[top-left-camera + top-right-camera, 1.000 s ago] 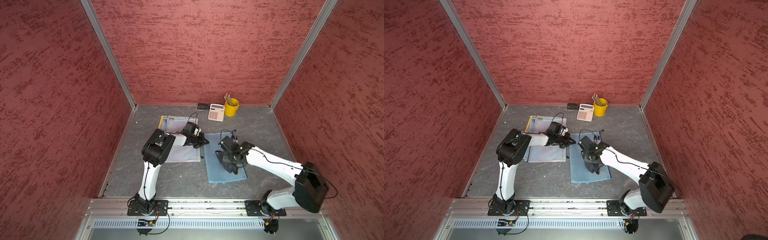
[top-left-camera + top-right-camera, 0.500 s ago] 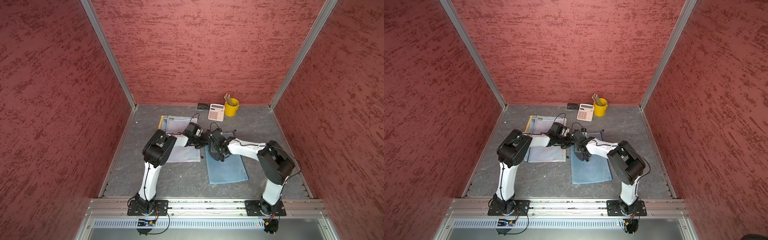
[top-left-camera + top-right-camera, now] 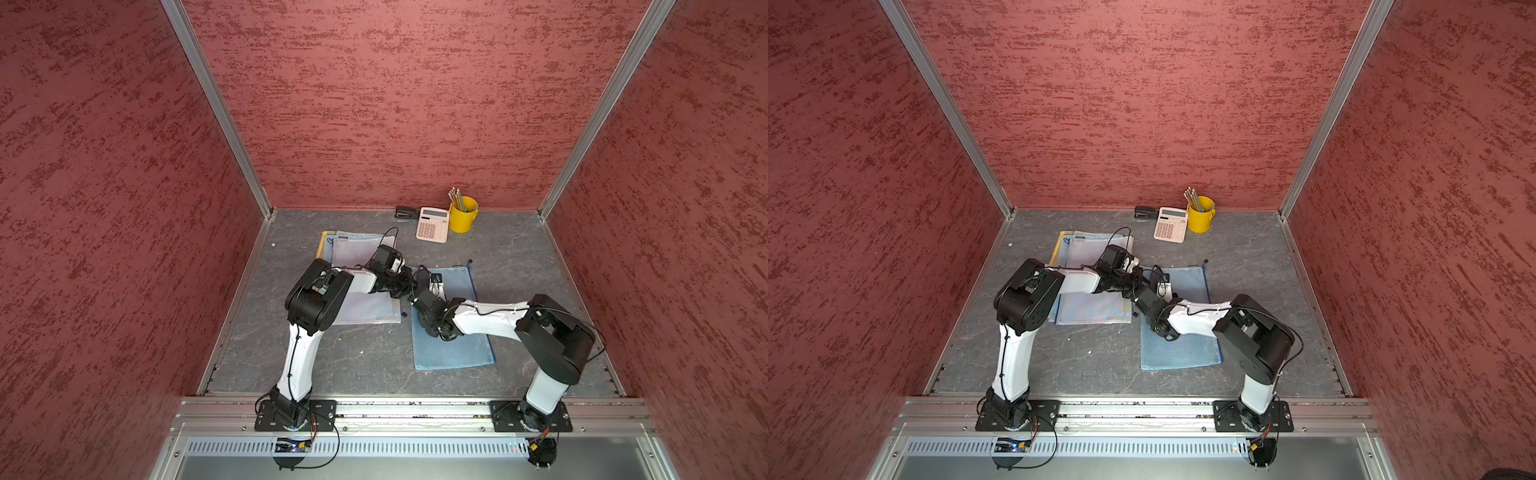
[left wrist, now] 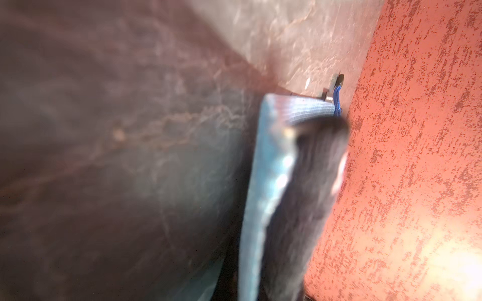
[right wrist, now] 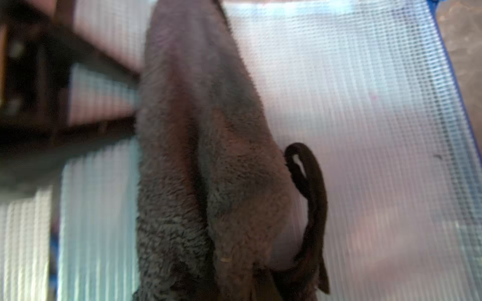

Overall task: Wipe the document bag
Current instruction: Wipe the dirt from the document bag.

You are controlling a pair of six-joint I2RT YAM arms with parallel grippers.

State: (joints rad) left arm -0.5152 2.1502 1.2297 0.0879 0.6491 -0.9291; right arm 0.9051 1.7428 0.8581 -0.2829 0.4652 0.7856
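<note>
The blue mesh document bag (image 3: 453, 345) lies flat on the grey table, right of the middle, in both top views (image 3: 1183, 349). My left gripper (image 3: 405, 286) sits at the bag's far left corner and is shut on the bag's edge (image 4: 266, 182), which runs up into the jaws in the left wrist view. Close beside it, my right gripper (image 3: 420, 293) is shut on a dark grey cloth (image 5: 203, 156). The cloth hangs down onto the bag's mesh (image 5: 365, 130) and shows in the left wrist view (image 4: 313, 182). Both pairs of fingertips are hidden.
A stack of other mesh bags (image 3: 357, 249) lies left of the blue one, under the left forearm. A calculator (image 3: 432, 224), a yellow pencil cup (image 3: 462, 214) and a black stapler (image 3: 406, 212) stand along the back wall. Red walls close three sides.
My right gripper has carried the cloth from the middle of the bag to its far left corner, and its elbow has folded in. The left gripper has stayed put.
</note>
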